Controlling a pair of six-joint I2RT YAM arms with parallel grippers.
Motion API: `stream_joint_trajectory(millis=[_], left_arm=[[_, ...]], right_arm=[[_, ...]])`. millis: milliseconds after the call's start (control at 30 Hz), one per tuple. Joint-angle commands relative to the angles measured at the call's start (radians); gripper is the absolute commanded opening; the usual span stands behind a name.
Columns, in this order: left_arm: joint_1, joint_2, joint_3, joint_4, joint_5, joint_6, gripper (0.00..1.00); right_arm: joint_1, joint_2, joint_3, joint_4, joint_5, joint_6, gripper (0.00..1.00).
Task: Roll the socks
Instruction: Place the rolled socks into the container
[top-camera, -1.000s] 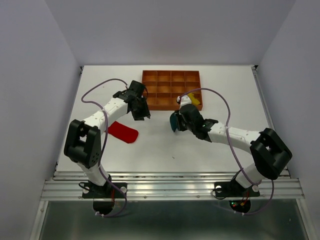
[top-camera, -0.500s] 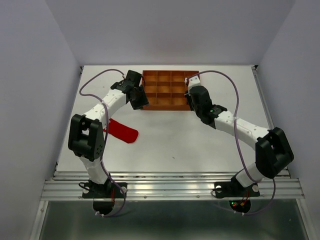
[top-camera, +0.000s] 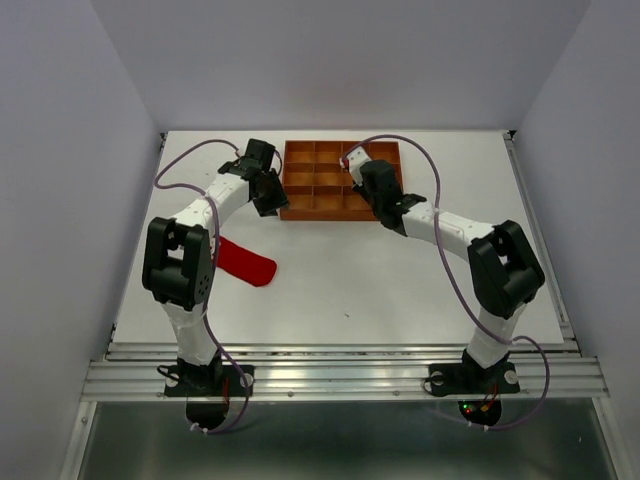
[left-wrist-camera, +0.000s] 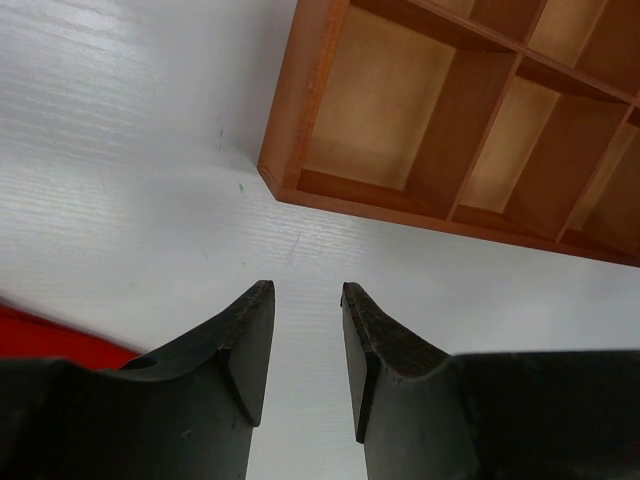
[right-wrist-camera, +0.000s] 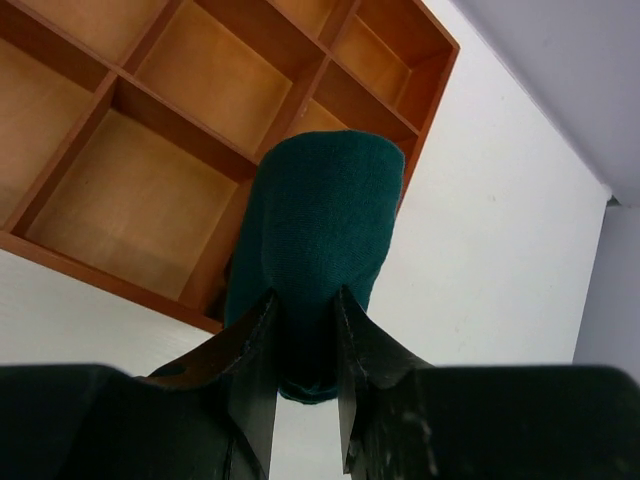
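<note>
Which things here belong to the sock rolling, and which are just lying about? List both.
Belongs to the job:
- teal sock, clamped in the right gripper
- red sock, lying flat
- left gripper, open and empty
- tray, under the teal sock

Just lying about:
- table

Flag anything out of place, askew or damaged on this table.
Nothing stands out. The red sock lies flat on the table's left side, the teal sock is clamped in the right gripper's jaws over the tray, which looks intact.
</note>
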Motion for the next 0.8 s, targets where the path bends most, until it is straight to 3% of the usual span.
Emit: stream_joint_trajectory(millis=[0,767], left_arm=[[0.018,0.001,0.010,0.036,-0.003,0.008,0.44],[0.040,0.061,0.024,0.058,0.030,0.018,0.43]], right_arm=[[-0.015,0.026,0.082,0.068,-0.048,-0.045,0.01],[-0.025,0.201,0.160,0.034,-0.335,0.054,0.01]])
